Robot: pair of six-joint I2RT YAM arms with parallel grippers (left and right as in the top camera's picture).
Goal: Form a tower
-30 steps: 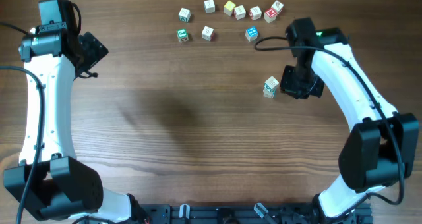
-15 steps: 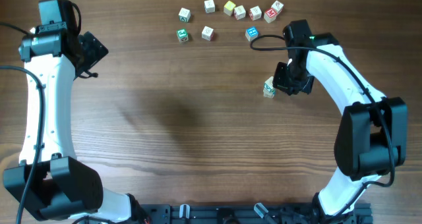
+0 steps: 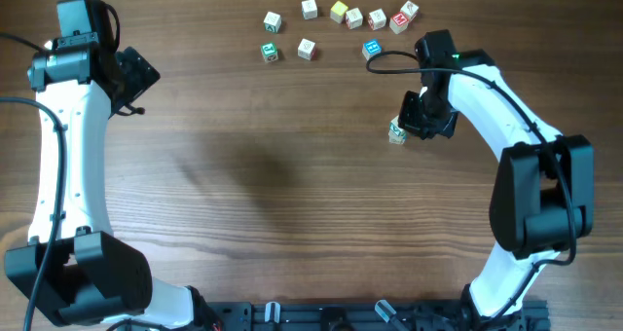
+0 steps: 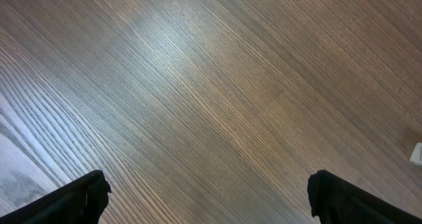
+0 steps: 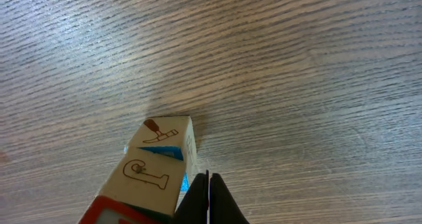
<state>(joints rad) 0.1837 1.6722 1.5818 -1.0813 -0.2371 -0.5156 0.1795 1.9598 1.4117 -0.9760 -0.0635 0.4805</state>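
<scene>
Wooden tower (image 5: pixel 153 159), right jaws closed beside it

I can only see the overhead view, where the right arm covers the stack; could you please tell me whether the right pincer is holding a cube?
Observer: No. The right pincer is shut on nothing, close beside the tower.
Operator: How many cubes are stacked?
Observer: Three, it seems; the bottom cube, resting on the table, shows a hammer picture.
Operator: And the left pincer?
Observer: The left pincer is open wide, with only tabletop between its fingers.
</scene>
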